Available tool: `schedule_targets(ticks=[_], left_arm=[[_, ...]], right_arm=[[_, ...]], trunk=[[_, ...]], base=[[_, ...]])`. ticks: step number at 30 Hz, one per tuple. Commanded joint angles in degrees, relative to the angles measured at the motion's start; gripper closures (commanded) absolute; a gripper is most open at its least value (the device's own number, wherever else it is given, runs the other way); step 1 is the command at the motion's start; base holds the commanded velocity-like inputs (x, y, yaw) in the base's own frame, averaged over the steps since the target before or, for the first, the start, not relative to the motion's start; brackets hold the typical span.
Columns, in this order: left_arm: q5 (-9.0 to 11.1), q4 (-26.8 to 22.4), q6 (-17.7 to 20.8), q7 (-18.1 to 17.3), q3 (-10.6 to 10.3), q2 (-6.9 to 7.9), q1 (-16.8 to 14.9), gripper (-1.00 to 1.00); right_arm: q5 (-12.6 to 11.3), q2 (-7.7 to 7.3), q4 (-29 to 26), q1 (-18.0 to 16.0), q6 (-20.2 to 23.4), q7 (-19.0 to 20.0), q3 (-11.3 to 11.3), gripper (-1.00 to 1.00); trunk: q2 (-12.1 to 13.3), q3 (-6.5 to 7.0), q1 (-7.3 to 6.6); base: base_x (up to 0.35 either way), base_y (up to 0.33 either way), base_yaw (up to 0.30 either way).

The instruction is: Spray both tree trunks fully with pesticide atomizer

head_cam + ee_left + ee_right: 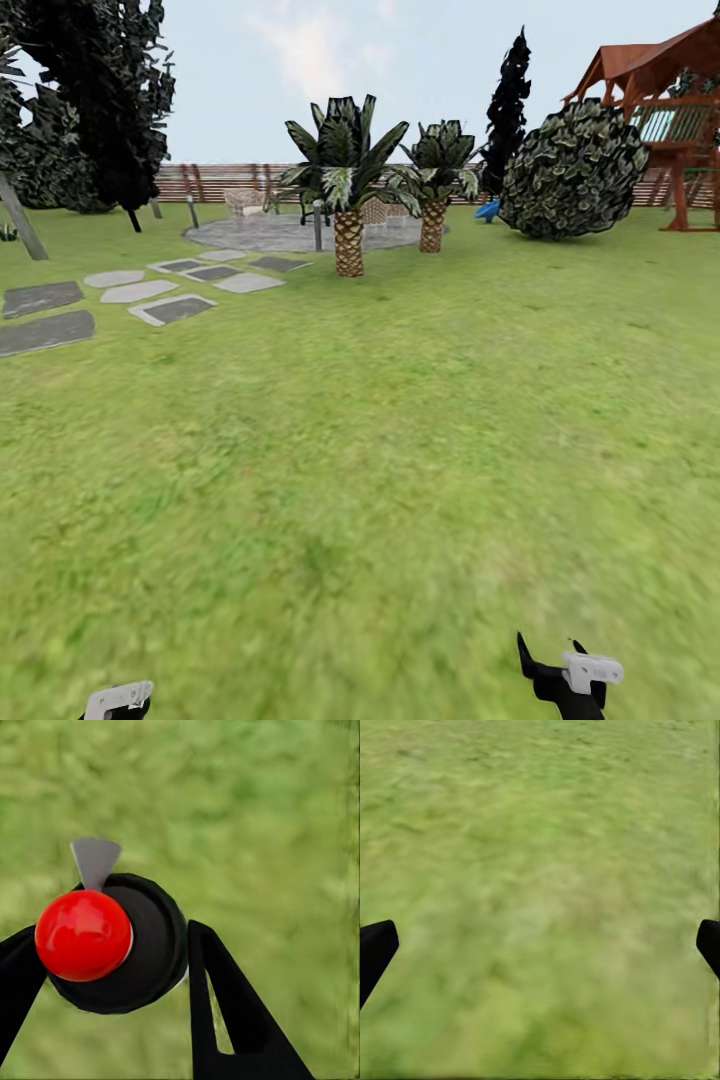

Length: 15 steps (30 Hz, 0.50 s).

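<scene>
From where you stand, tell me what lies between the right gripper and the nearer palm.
Head view: only bare grass stretches from the right gripper to the nearer palm; nothing stands on it.

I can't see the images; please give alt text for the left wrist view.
The left gripper is shut on the atomizer, a black round body with a red ball top and a grey nozzle, held over blurred green grass.

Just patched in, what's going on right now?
The robot is out on the garden lawn. Its left gripper is shut on the pesticide atomizer, red ball top showing between the fingers. The right gripper is open over grass. Two short palms and a round shrub stand ahead.
</scene>
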Motion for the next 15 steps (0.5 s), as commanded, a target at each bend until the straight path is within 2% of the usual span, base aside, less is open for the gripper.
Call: schedule_targets(ticks=[1, 15], left_arm=[[-0.38, 0.01, -0.19, -0.33, 0.51, 0.0, -0.04, 1.0], [-0.41, 0.01, -0.19, -0.33, 0.51, 0.0, -0.04, 1.0]], right_arm=[[-0.08, 0.01, 0.07, -0.03, -0.11, 0.58, -0.48, -1.0], [-0.08, 0.01, 0.07, -0.03, -0.11, 0.58, -0.48, -1.0]], trunk=[[-0.02, -0.05, -0.01], [-0.02, -0.05, -0.01]], base=[[0.0, -0.274, -0.3], [0.0, -0.274, -0.3]])
